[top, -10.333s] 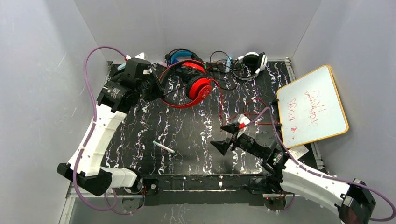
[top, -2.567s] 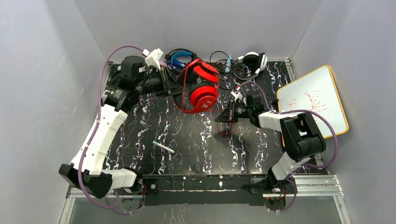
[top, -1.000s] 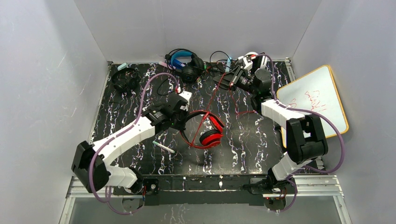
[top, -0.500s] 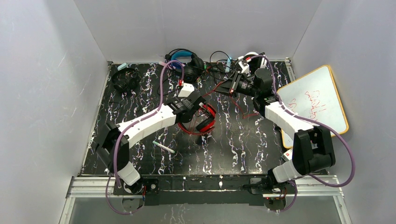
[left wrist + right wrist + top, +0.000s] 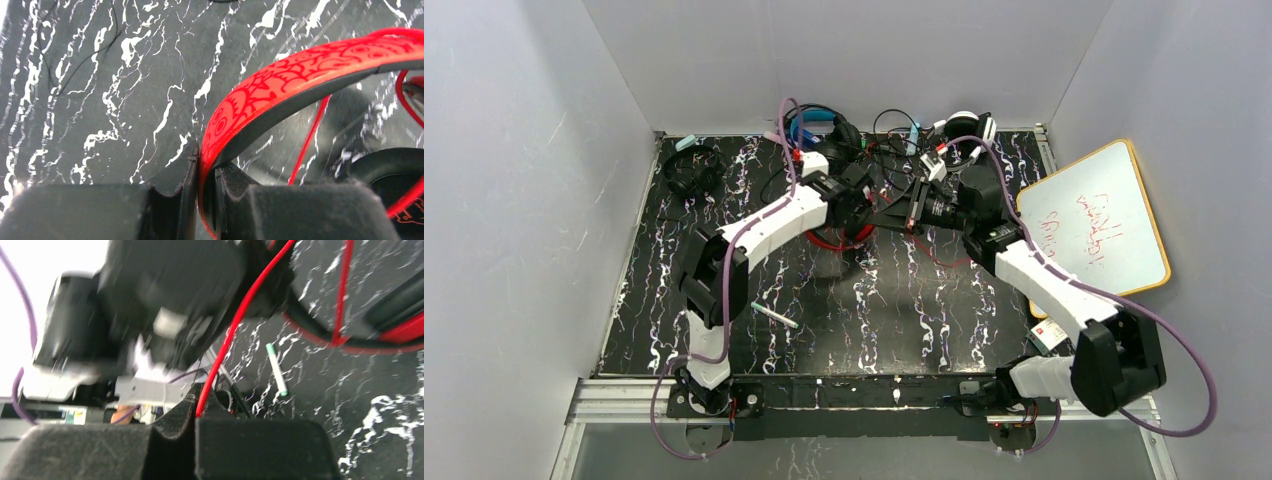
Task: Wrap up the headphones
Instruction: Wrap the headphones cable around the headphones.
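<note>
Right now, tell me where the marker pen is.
Top view: the marker pen lies on the table left of centre, just right of the left arm's elbow.

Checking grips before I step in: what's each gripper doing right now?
Left gripper: shut on the red headphones.
Right gripper: shut on the red cable.

the whiteboard [image 5: 1092, 228] carries red handwriting, but none of it can be read.

Top camera looked down from high at the near edge over the whole table [image 5: 924, 310], left wrist camera sat close on the headband [image 5: 280, 82], right wrist camera close on the cable [image 5: 220, 356], all shared the headphones [image 5: 829, 240].
</note>
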Controlling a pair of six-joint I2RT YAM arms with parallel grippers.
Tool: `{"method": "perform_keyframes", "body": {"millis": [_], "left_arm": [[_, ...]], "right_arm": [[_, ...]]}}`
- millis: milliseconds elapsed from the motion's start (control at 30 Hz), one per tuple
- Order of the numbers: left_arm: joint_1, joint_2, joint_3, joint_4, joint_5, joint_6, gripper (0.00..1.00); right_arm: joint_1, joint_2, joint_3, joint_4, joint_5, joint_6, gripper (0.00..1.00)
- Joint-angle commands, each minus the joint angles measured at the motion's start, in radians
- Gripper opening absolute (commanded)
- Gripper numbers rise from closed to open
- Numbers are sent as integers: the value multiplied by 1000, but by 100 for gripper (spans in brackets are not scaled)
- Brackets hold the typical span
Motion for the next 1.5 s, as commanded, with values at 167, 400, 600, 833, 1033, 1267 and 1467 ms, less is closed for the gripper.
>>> {"method": "perform_keyframes", "body": {"millis": [167,400,600,833,1033,1267,1467], "left_arm": [[173,-11,143,86,190,-46,0],[212,-59,147,150,352,-72,0],[228,-82,180,189,404,-82,0],[256,-101,238,199,458,-58,0],[269,-160,239,250,608,-23,0],[268,-281,171,300,875,53,0],[269,-432,67,329,1072,143,0]], "right_arm": [[56,-142,-64,-61,-11,-56,1],[125,-99,-146,-24,-12,-56,1],[186,-52,-218,-16,31,-105,1],[197,16,-299,14,33,-136,1],[197,90,-346,64,12,-156,1],[159,151,-314,89,32,-187,1],[72,201,-282,141,-17,-180,1]]}}
